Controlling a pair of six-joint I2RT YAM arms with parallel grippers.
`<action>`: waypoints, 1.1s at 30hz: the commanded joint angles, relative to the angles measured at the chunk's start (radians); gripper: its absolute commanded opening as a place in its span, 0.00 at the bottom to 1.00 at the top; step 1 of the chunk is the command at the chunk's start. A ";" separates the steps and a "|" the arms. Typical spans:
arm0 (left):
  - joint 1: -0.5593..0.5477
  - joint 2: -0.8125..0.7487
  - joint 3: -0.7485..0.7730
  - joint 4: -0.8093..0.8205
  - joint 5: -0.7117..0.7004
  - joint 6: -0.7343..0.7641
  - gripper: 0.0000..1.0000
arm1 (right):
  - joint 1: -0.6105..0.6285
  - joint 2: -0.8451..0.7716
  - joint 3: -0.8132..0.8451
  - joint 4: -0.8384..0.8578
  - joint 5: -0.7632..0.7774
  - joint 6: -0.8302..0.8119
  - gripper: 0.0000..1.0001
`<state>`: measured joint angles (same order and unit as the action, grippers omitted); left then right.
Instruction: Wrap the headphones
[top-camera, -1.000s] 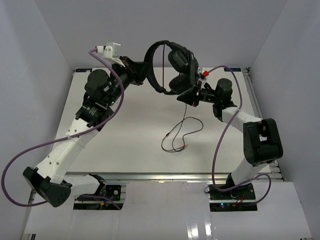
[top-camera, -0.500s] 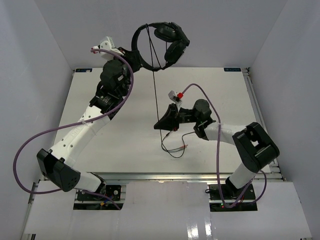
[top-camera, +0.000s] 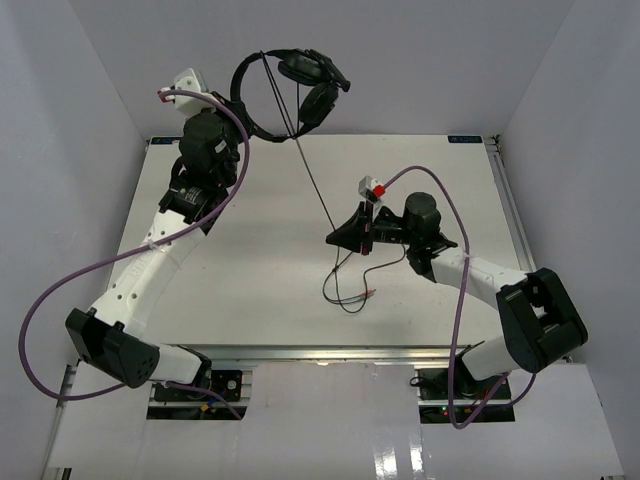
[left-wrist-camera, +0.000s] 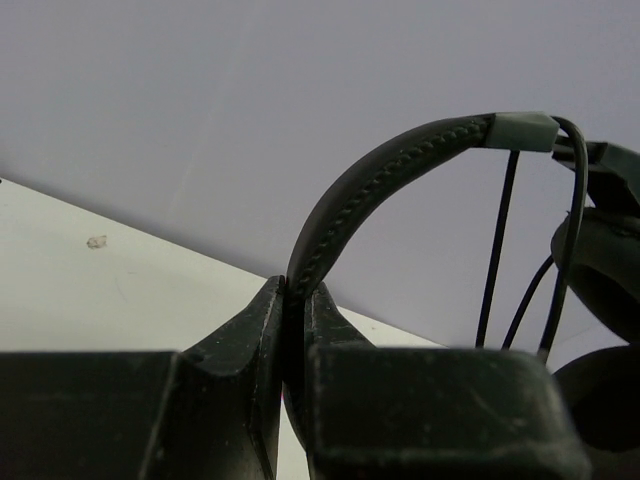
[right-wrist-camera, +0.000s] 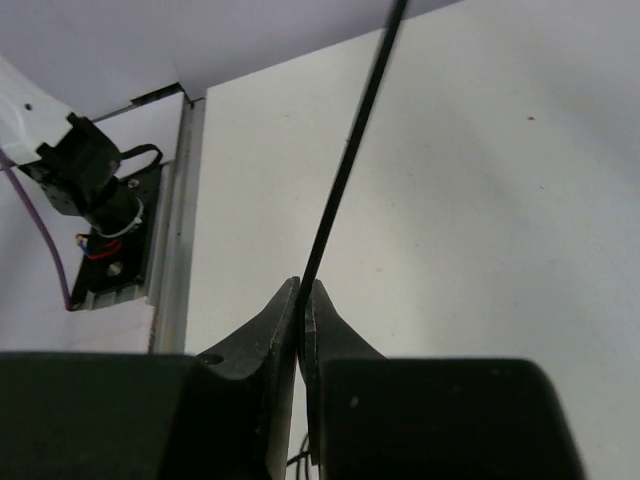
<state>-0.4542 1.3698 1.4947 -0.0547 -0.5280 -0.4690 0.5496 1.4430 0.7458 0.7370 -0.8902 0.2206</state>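
The black headphones (top-camera: 300, 85) hang in the air above the table's far left. My left gripper (top-camera: 243, 112) is shut on their padded headband (left-wrist-camera: 380, 180), which sticks up from between the jaws in the left wrist view (left-wrist-camera: 293, 290). Both earcups show at that view's right edge. A thin black cable (top-camera: 318, 185) runs taut from the earcups down to my right gripper (top-camera: 337, 239), which is shut on it over the table's middle. The cable (right-wrist-camera: 345, 170) enters the closed jaws (right-wrist-camera: 302, 288). The cable's slack end (top-camera: 348, 288) lies looped on the table, with its plugs (top-camera: 372, 293) beside it.
The white table (top-camera: 250, 260) is walled by grey panels on three sides. Thick purple robot cables (top-camera: 60, 300) trail from both arms. A metal rail (right-wrist-camera: 170, 260) and an arm base mount (right-wrist-camera: 100, 200) lie along the near edge.
My left arm has carried the headphones up and to the left. My right gripper left the earcups, came down toward the table's middle and is shut on the cable, which is now taut.
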 joint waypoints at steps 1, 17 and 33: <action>0.034 -0.092 0.082 0.085 -0.017 -0.040 0.00 | -0.039 -0.047 -0.024 -0.138 -0.004 -0.102 0.08; 0.085 0.028 0.104 -0.010 0.032 -0.279 0.00 | 0.100 -0.083 0.067 -0.406 0.003 -0.339 0.08; 0.085 0.081 0.030 0.031 -0.056 -0.140 0.00 | 0.133 -0.109 0.195 -0.642 0.117 -0.539 0.08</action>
<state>-0.3902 1.4541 1.5265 -0.1990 -0.4542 -0.6936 0.6658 1.3829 0.8662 0.2803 -0.7907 -0.1945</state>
